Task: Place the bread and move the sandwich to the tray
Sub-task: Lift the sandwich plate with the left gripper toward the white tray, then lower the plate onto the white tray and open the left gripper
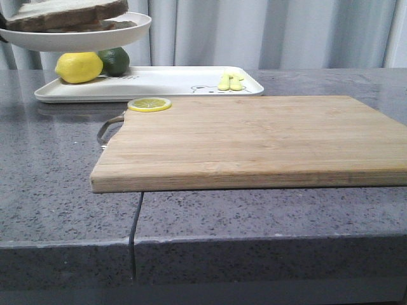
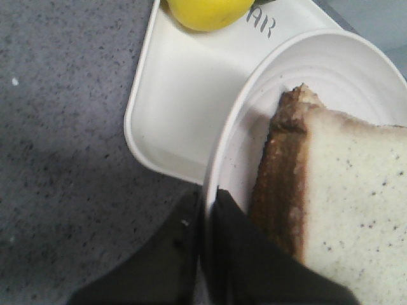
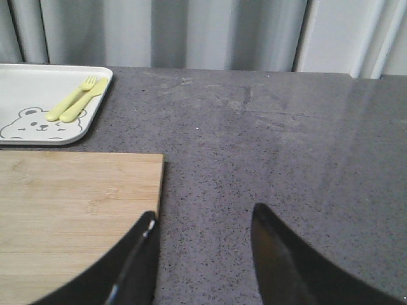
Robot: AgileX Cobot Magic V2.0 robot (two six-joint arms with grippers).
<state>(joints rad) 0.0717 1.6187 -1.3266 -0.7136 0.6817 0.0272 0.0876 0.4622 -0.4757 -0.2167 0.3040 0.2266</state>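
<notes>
The left gripper [image 2: 205, 210] is closed on the rim of the round white plate [image 1: 76, 37], one finger above the rim and one below, and holds the plate in the air above the near-left end of the tray [image 1: 159, 81]. The sandwich [image 1: 67, 14] lies on the plate; the left wrist view shows the thick bread [image 2: 343, 210], pale speckled face up and brown crust toward the gripper, as its top layer, with the egg-topped slice not visible beneath. The step in hand appears to be transfer of the plate-borne sandwich to the tray. Keep the plate level throughout, since the grip is at one edge only and the load sits off-centre; a tilt may let the stack slide. Lower over bare tray surface, clear of the lemon [image 1: 79, 67], the lime [image 1: 114, 60] and the yellow fork and knife [image 1: 230, 81] near the bear drawing. Descend slowly until the plate base rests flat, then release. The right gripper [image 3: 203, 254] stands open and empty above the counter [image 3: 286, 140], just beside the far-right corner of the cutting board [image 1: 254, 136], well apart from the tray. The lemon slice [image 1: 149, 104] rests on the board's corner and requires no action.
</notes>
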